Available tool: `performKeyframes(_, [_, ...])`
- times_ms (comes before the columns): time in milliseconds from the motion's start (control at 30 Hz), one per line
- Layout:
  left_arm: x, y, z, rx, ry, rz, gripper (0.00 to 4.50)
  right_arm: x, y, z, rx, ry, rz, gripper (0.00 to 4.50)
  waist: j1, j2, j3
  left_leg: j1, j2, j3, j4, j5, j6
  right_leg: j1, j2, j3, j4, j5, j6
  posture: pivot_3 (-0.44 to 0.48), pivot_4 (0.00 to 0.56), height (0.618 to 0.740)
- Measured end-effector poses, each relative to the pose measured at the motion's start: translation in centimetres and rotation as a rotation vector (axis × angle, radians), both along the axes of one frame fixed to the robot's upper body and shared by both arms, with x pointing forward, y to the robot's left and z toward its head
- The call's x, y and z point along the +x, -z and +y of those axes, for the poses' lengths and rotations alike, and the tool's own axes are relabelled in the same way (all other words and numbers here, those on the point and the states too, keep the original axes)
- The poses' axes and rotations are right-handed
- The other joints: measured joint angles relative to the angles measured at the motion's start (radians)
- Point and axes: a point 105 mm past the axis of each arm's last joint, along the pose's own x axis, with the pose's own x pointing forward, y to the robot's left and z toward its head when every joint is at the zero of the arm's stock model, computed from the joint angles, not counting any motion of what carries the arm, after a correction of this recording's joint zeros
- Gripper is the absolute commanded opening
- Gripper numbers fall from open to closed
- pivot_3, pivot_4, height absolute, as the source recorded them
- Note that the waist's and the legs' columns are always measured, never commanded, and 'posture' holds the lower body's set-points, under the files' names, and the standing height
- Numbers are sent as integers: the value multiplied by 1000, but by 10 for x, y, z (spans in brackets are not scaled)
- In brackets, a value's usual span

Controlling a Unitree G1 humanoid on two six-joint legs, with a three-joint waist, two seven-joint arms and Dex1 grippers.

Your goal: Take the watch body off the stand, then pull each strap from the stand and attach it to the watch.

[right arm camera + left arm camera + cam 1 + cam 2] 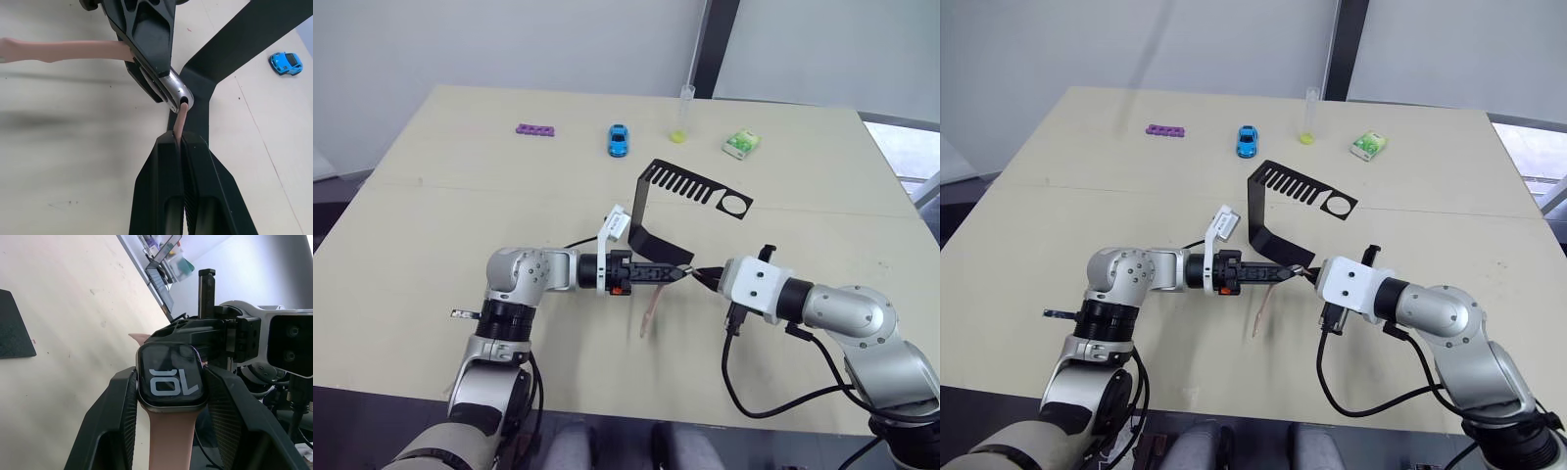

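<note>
My left gripper [668, 274] is shut on the watch body [168, 377], a dark squarish case with its screen facing the left wrist camera. One pale pink strap [648, 313] is fixed to the case and hangs down toward the table. My right gripper [181, 139] is shut on the second pink strap [181, 117], whose free end meets the slot in the end of the case [173, 90]. The two grippers face each other tip to tip, just in front of the foot of the black stand [639, 201]. The stand's slotted top arm and ring [735, 205] hold nothing.
Along the far side of the beige table [431, 215] lie a purple bar with holes [536, 129], a blue toy car [619, 140], an upright test tube with yellow liquid [683, 113] and a green-and-white packet [741, 144].
</note>
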Motion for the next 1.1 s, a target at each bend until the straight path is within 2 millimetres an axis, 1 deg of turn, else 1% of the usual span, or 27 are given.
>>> performKeyframes(1100, [0,-2,-1,-1,4,-5,1583,0,-3,-2,-2,5,-10,0,0,0,0,0,0,0,0,0,0,0,0,0,0,0,0,0,150,740])
